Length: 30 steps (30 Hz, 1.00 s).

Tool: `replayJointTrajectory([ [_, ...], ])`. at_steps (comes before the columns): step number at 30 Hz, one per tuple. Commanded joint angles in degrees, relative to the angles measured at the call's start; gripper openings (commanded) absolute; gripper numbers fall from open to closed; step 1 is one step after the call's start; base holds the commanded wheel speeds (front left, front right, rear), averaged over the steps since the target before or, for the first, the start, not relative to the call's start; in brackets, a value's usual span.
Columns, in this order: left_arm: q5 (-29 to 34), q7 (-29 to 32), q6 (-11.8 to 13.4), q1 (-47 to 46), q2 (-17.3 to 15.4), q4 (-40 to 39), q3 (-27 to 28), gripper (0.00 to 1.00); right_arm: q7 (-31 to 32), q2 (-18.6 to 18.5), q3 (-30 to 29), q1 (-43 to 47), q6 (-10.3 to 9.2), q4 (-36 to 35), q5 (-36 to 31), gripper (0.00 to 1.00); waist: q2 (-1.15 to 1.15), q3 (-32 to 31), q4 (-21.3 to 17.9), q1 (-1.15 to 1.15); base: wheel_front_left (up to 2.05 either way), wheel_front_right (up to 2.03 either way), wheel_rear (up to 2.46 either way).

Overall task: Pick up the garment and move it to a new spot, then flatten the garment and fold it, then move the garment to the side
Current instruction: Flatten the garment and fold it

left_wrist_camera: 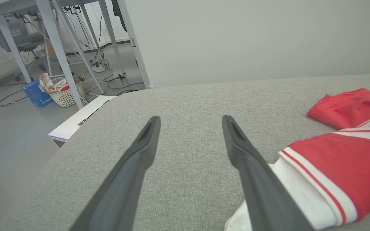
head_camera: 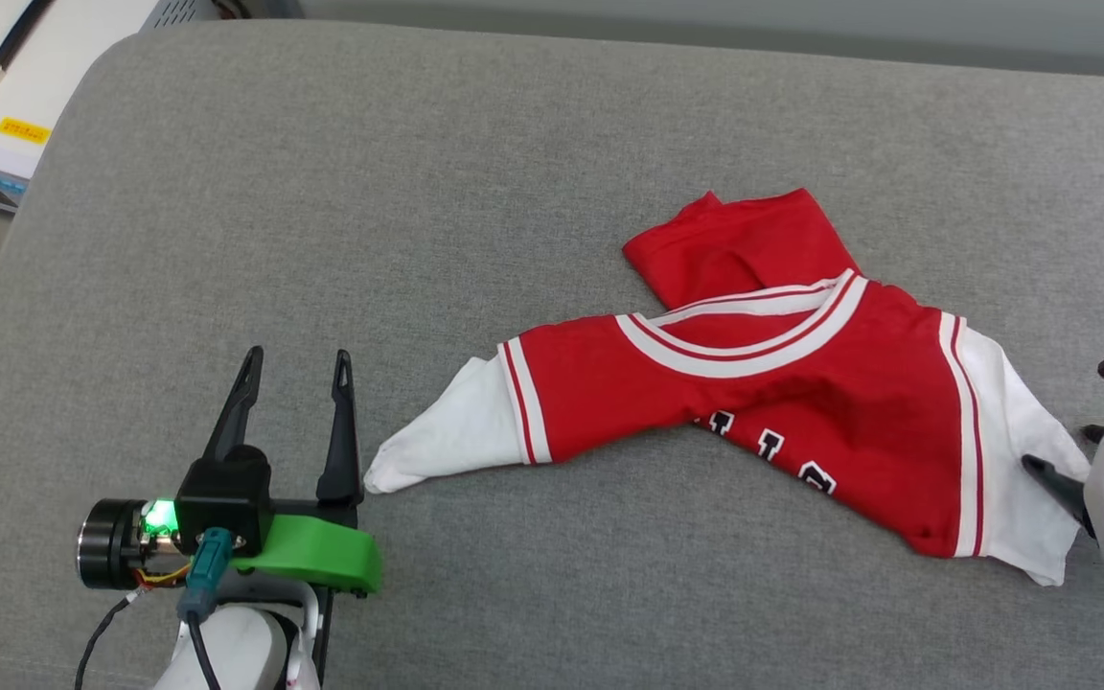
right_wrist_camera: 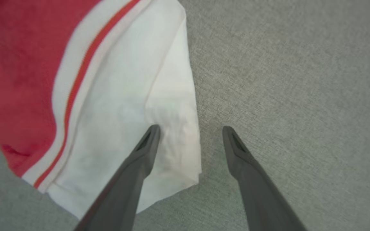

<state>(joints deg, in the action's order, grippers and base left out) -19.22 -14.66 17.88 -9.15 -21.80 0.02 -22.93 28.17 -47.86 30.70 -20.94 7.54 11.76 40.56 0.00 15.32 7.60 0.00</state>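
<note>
Red jersey lay crumpled on the grey fabric-covered worktop. Its long axis ran sleeve to sleeve, across between the two arms. Collar faced up, a red flap of the body stuck out beyond the collar, and the lettering was half tucked under at the near edge.

Left end effector was just beside the tip of the jersey's left sleeve. Fingers were spread wide, nothing in them, pointing past the sleeve rather than at it.

Right end effector was at the jersey's right sleeve, also spread wide and holding nothing. One finger was over white cloth and the other over bare worktop, straddling the sleeve's outer edge. Couldn't tell if it touched the cloth.

My read: the right arm was nearer a grasp, and the left needed to swing in toward the jersey. Nothing lay between either end effector and the jersey. A white bench stood well away from the jersey, off the worktop corner on the left arm's side.
</note>
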Motion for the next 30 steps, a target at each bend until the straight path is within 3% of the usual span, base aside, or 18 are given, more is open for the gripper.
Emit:
replayJointTrajectory([
  [1, 0.98, -0.33, -0.59, 0.23, 0.67, -0.1, 0.7, 1.0, -0.86, 0.95, 2.01, -1.17, -0.05, 1.75, 0.07, 1.0, 0.0, 1.91, 0.99, 0.0, 0.0, 0.0, 0.0],
  [6, 2.7, -0.33, -2.0, 0.39, 2.29, 0.17, 2.46, 1.0, -5.07, 2.19, 6.58, -3.26, -0.05, 6.02, 1.74, 1.0, 0.0, 2.52, 0.7, 0.0, 0.0, 0.0, 0.0],
  [7, 2.98, -0.33, -2.32, 0.44, 2.56, 0.35, 2.89, 1.0, -6.72, 2.03, 7.15, -4.13, -0.05, 6.37, 1.63, 0.0, 0.0, 2.46, 0.53, 0.0, 0.0, 0.0, 0.0],
  [15, 5.07, -0.34, -4.59, 0.33, 3.98, 1.07, 5.88, 1.0, -16.98, 0.73, 3.32, -12.6, -0.05, 6.89, 5.17, 0.0, 0.0, 2.12, -0.51, 0.0, 0.0, 0.0, 0.0],
  [20, 6.45, -0.34, -5.97, -0.58, 5.19, 0.87, 6.85, 1.0, -17.96, 0.08, 0.38, -18.46, -0.05, 8.23, 6.34, 0.0, 0.0, 3.84, 0.07, 0.0, 0.0, 0.0, 0.0],
  [30, 8.79, -0.34, -8.2, -1.81, 8.04, 1.41, 9.07, 1.0, -17.38, 0.84, -1.04, -24.14, -0.05, 19.16, 5.12, 0.0, 0.0, 6.55, 1.14, 0.0, 0.0, 0.0, 0.0],
])
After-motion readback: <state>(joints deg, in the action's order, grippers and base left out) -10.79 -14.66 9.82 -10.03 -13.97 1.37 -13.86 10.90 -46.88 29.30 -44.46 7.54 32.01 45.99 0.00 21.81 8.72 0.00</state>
